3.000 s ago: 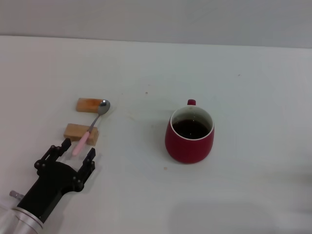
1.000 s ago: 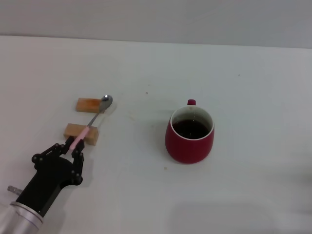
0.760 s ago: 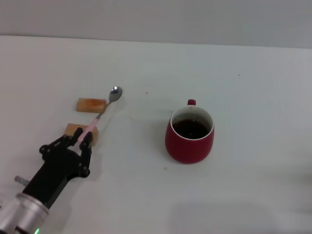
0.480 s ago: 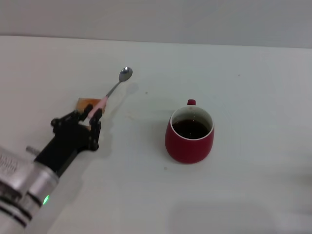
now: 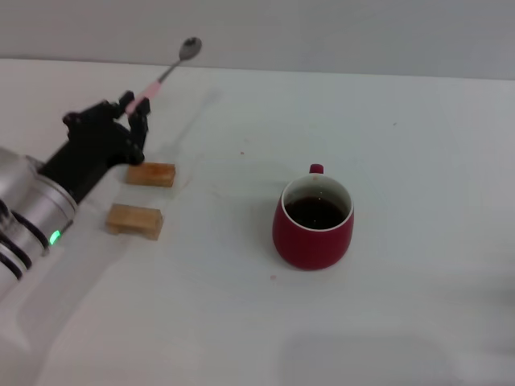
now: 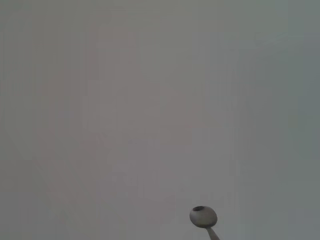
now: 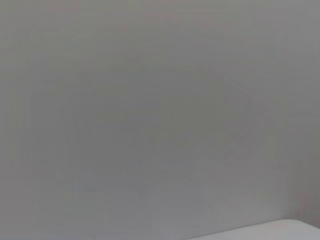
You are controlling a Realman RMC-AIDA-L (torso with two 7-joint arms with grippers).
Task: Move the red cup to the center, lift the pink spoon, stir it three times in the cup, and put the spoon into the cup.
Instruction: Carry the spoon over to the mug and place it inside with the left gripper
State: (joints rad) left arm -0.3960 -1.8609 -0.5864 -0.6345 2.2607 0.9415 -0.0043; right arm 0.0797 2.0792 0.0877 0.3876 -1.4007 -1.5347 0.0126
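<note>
The red cup point(image 5: 313, 223) stands upright near the middle of the white table point(image 5: 402, 145), with dark liquid inside and its small handle pointing away from me. My left gripper point(image 5: 133, 107) is shut on the pink handle of the pink spoon point(image 5: 164, 75) and holds it high above the table's left side, the grey bowl pointing up and away. The spoon's bowl shows in the left wrist view point(image 6: 203, 216). The gripper is well to the left of the cup. My right gripper is not in view.
Two tan wooden blocks lie on the table's left side: one farther point(image 5: 150, 174) and one nearer point(image 5: 133, 220), both below my left arm. The right wrist view shows plain grey surface and a white edge at the bottom right.
My left gripper closed on the spoon's handle, then lifted it off the blocks and carried it up and away from me. The cup has not moved.
</note>
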